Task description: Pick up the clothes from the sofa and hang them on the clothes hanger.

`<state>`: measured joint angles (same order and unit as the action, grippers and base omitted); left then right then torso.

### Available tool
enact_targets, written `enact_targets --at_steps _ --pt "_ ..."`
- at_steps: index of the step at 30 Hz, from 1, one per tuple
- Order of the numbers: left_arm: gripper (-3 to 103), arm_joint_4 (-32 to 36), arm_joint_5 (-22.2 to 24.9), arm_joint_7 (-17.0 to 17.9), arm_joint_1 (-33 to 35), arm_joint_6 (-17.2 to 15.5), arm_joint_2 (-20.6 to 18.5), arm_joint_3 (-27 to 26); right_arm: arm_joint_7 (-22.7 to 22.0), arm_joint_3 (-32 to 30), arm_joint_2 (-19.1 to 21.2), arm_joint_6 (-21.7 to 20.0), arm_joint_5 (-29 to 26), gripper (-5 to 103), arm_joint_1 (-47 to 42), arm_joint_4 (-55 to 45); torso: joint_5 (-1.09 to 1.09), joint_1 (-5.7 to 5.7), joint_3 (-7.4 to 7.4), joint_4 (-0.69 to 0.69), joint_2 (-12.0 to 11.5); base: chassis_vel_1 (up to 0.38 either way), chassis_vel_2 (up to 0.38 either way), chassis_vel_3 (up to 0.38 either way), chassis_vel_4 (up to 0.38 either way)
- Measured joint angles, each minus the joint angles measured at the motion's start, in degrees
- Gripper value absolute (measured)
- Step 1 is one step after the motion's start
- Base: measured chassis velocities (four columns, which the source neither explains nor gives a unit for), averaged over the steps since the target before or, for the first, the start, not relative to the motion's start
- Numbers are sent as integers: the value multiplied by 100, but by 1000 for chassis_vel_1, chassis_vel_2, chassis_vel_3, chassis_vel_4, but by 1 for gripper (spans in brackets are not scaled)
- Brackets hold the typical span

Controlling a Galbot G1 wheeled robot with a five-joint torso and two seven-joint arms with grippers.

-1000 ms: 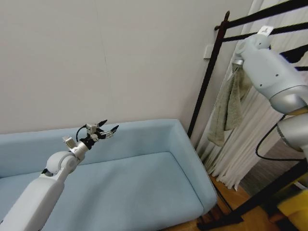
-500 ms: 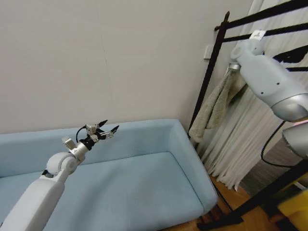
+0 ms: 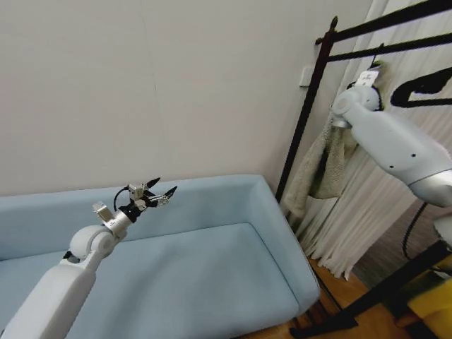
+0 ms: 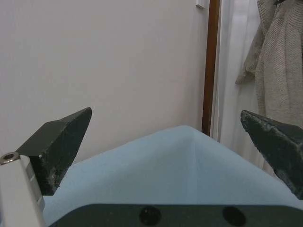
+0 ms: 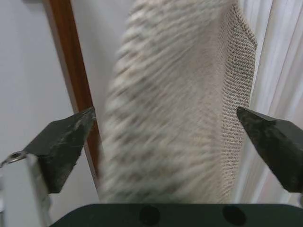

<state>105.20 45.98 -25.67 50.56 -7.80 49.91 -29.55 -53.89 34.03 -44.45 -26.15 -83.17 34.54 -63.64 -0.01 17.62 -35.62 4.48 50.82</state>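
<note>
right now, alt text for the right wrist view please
A beige knit garment hangs close ahead, framed by the wide-open fingers of the right gripper. A brown rack pole stands beside it, a white curtain on the other side.

Smooth pale-grey arms (image 3: pixel 56 289) with rounded joints; left gripper (image 3: pixel 162 185) black, silver-fitted; looping black cable (image 3: pixel 118 192); dark wedge fingers (image 4: pixel 61 137).

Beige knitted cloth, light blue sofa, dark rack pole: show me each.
Beige knitted cloth (image 3: pixel 321 169): head view, middle of its folds.
Light blue sofa (image 3: pixel 198 275): head view, bare seat cushion.
Dark rack pole (image 3: pixel 304 116): head view, halfway up the upright.
</note>
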Motion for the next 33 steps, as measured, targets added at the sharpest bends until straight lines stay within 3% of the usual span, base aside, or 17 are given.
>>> enact_targets --at_steps 4,17,18,20,23,25,27,28,30,31,33 --pt "100 -16 -63 -1 23 0 13 41 -53 -46 311 41 152 99 -299 -909 1 0 0 -2 0 0 0 0 0" --pt "100 -36 -215 -22 144 23 97 80 15 -128 1073 121 643 100 -864 -3125 1 0 0 -3 -2 0 0 0 0" --pt "100 -32 -221 -5 175 53 151 81 75 -178 1394 124 683 100 -1012 -3849 3 0 0 -3 -1 0 0 0 0" --pt "100 -28 -219 21 184 76 181 80 128 -197 1497 138 685 100 -1075 -4064 2 0 0 -3 -1 0 0 0 0" --pt "100 30 -157 202 217 164 321 48 629 -334 1915 463 724 100 -1434 -4769 2 -1 1 -1 -1 0 0 0 0" --pt "100 153 -89 734 306 299 510 33 1499 -490 2313 977 996 100 -2054 -5248 -3 -1 1 0 -1 0 0 0 0" --pt "100 176 -95 839 327 320 537 32 1606 -516 2360 1058 1047 100 -2164 -5305 -3 -1 1 0 -1 0 0 0 0" --pt "100 299 -164 1206 440 413 658 7 1993 -661 2505 1414 1328 100 -2746 -5498 2 -1 2 0 -1 0 0 0 0" --pt "100 449 -314 1577 616 499 779 -26 2353 -1072 2517 1776 1690 100 -3616 -5598 -2 -1 0 -2 -2 0 0 0 0" --pt "100 449 -314 1577 616 499 779 -26 2353 -1072 2517 1776 1690 100 -3616 -5598 -2 -1 0 -2 -2 0 0 0 0" --pt "100 578 -402 1777 793 542 859 -80 2626 -1667 2407 1862 1879 100 -4345 -5621 1 1 0 -3 -1 0 0 0 0"
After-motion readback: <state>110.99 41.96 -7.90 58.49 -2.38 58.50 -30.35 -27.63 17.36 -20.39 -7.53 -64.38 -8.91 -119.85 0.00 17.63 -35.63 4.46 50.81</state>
